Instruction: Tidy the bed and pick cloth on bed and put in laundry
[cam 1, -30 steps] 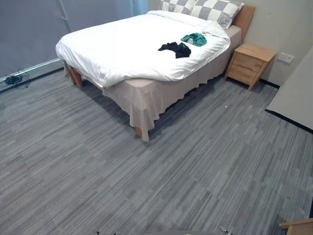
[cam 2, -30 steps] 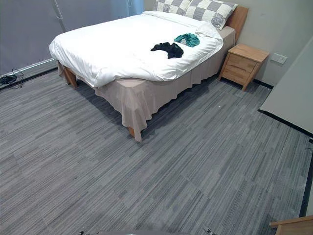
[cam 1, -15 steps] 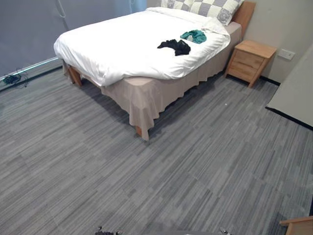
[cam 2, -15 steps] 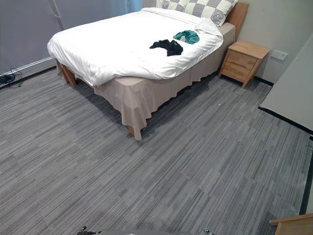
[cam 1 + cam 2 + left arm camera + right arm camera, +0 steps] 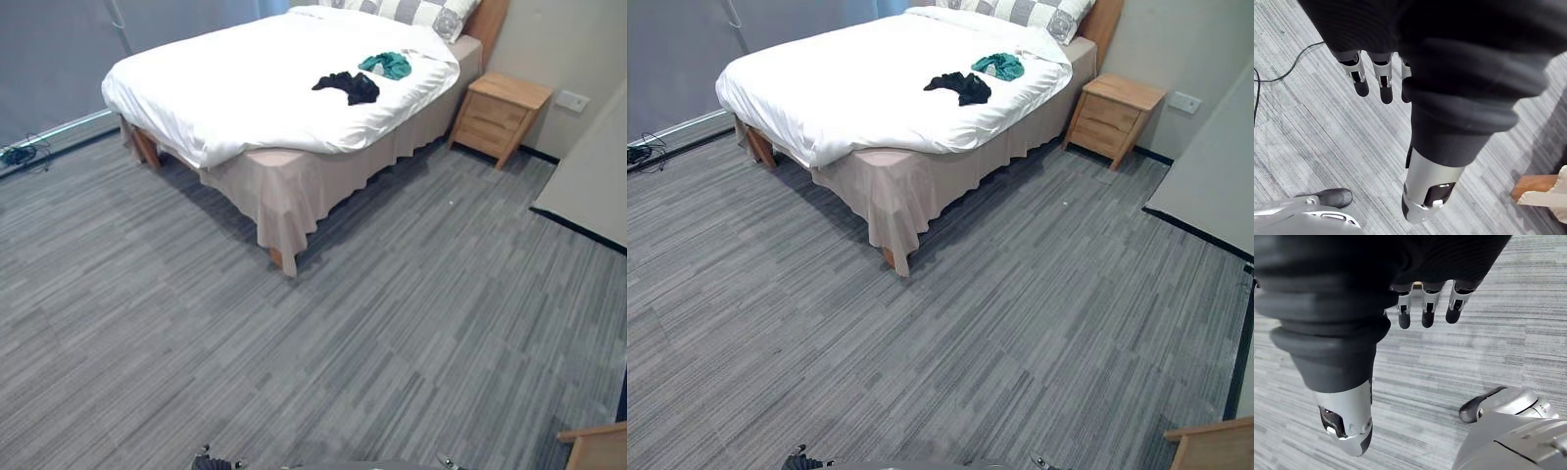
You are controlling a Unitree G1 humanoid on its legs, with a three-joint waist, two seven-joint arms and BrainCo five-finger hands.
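Bedroom, double bed [image 5: 294,186] with white duvet [image 5: 245,93], checked pillows [image 5: 1038,12], wooden headboard [image 5: 1102,24], wooden bedside table [image 5: 502,117], grey striped carpet floor [image 5: 392,323]

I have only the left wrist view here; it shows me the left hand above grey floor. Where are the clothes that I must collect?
Observer: On the white duvet, toward the checked pillows: a black cloth and, closer to the pillows, a green cloth.
Operator: Thank you. Is the right hand free to take them?
Observer: Yes. The right hand hangs over the floor with relaxed fingers and holds nothing.
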